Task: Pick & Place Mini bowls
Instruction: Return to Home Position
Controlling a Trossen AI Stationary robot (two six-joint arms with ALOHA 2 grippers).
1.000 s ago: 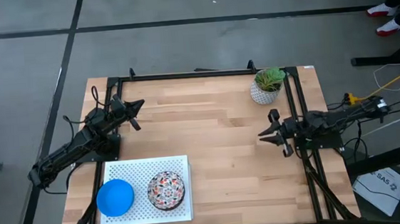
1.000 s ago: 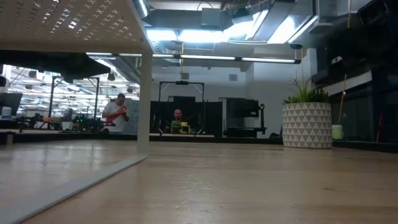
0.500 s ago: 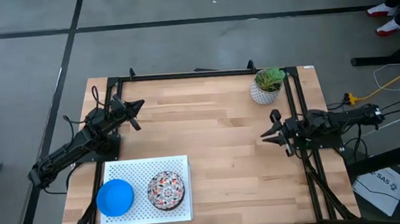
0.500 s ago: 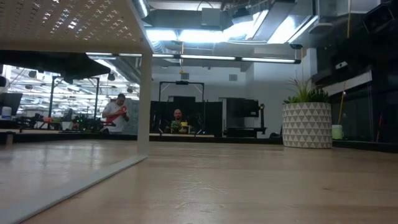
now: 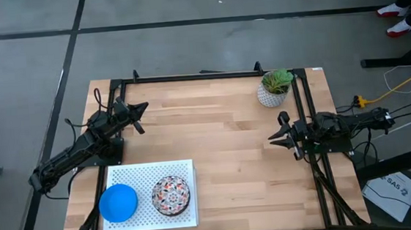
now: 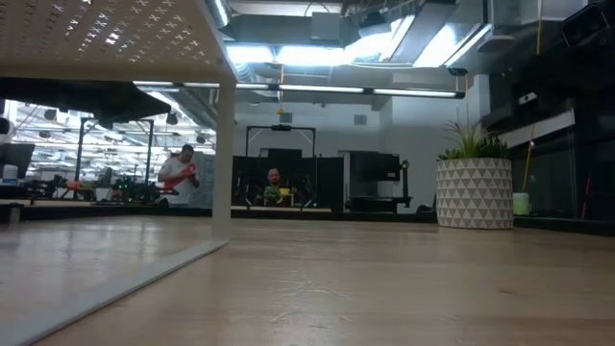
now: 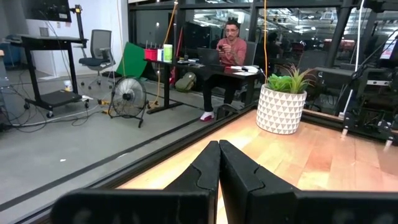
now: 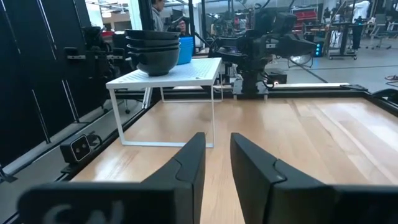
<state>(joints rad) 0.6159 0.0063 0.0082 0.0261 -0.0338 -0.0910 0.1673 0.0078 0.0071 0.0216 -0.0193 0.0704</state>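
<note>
Fingers (image 7: 203, 168) of the left pincer (image 7: 218, 144) pressed together, no gap, nothing held. Poised over the counter (image 5: 215, 143) near its left edge and aimed across the wood toward the pot (image 7: 279, 107) with the green plant at the far right corner.

Fingers (image 8: 188, 163) of the right pincer (image 8: 216, 138) slightly spread, a narrow gap between them, nothing in it. Poised at the counter's right edge, near the pot, and aimed across the counter at the shelf (image 8: 186, 70).

Shelf white, perforated, on thin legs. Seen from above, set in the lower-left corner of the counter, well apart from both pincers.

On its top, two stacks side by side: blue bowls (image 5: 118, 202) toward the counter's left edge, patterned bowls (image 5: 171, 195) next to them toward the middle. Close together; touching or not, cannot tell. In the right wrist view, several rims one above another in the patterned stack, a blue wall just behind. Number of blue ones not readable.

Beyond the counter, a seated person (image 7: 231, 46) at a desk in the left wrist view, and distant people (image 6: 178, 173) in the low view.
</note>
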